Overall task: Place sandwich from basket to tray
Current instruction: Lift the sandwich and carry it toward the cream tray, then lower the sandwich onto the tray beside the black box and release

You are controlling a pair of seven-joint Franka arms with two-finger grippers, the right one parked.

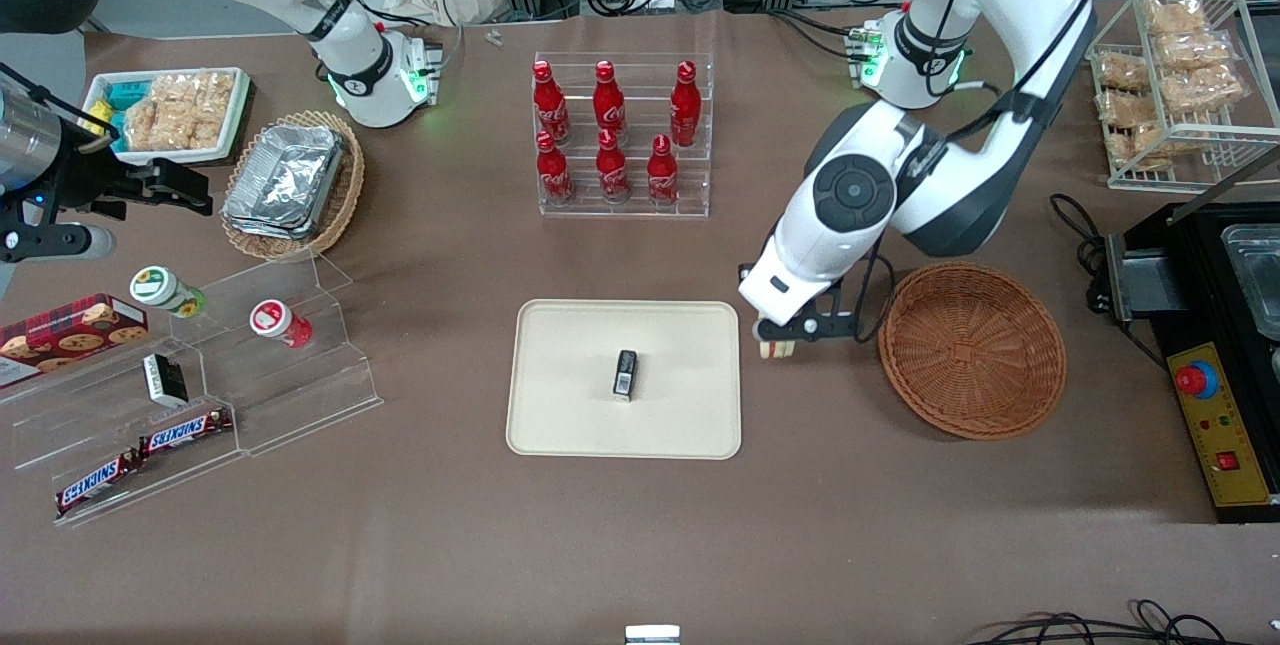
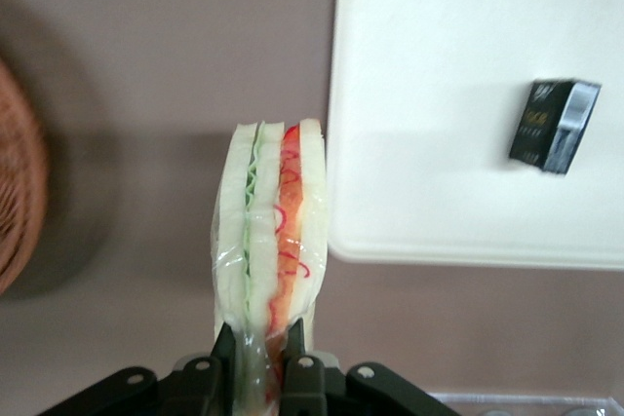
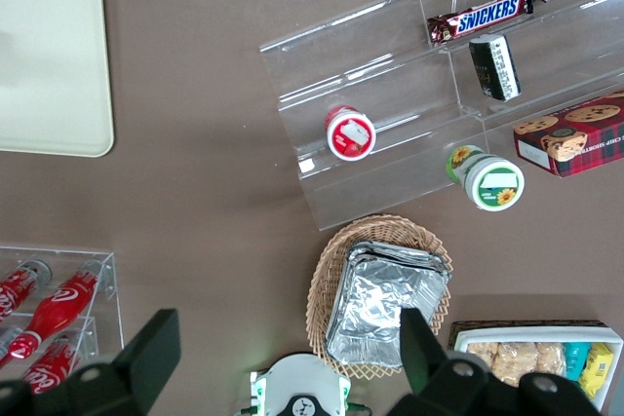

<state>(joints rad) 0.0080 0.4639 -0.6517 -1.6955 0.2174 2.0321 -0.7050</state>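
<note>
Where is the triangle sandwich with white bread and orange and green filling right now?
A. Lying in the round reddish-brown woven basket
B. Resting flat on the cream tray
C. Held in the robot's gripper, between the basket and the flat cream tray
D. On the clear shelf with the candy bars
C: the gripper is shut on the sandwich, which hangs over bare table between the basket and the tray.

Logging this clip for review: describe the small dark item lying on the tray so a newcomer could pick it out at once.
Find the cream tray at the table's middle, nearer the front camera than the rack of red bottles. The small black box lies alone on it, its silvery end setting it apart. The gripper beside the tray holds the sandwich in its jaws.
</note>
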